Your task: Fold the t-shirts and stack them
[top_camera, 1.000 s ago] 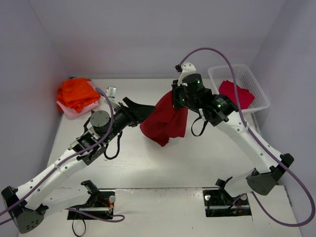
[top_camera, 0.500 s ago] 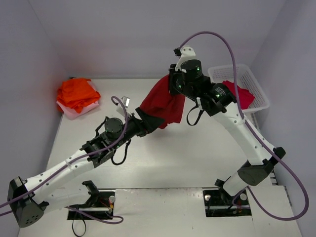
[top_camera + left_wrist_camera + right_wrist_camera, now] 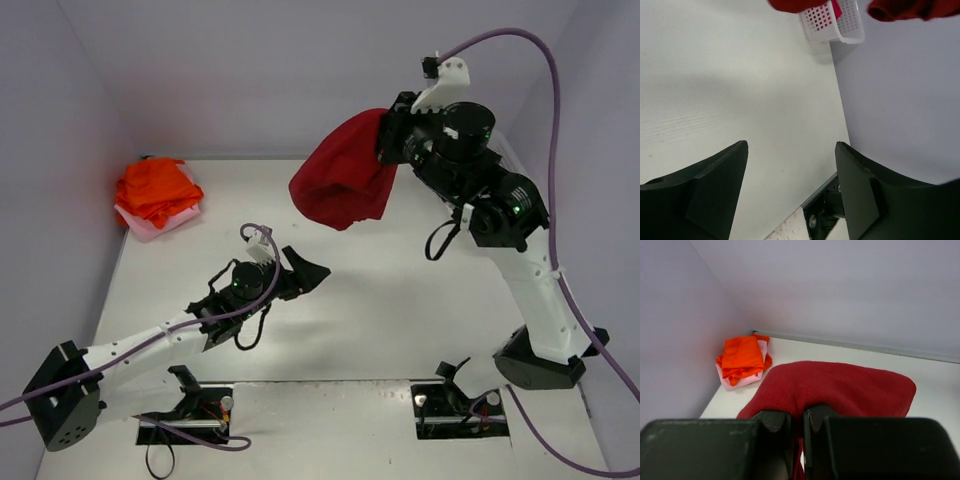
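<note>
One large dark red cloth t-shirt [image 3: 345, 185] hangs pinched in right gripper [image 3: 802, 421]; open, empty left gripper [image 3: 310, 272] lies below-left.

One dark red t-shirt [image 3: 342, 180]: bunched, hanging aloft, upper centre-right. Bright orange t-shirts [image 3: 155, 188]: folded, stacked on pale pink t-shirt [image 3: 150, 228], left side.

Top camera high above the near edge, whole table [image 3: 400, 310] below, left wrist view low, facing the basket [image 3: 820, 22], right wrist view raised — sharing the orange shirts [image 3: 742, 355] with the top.
</note>
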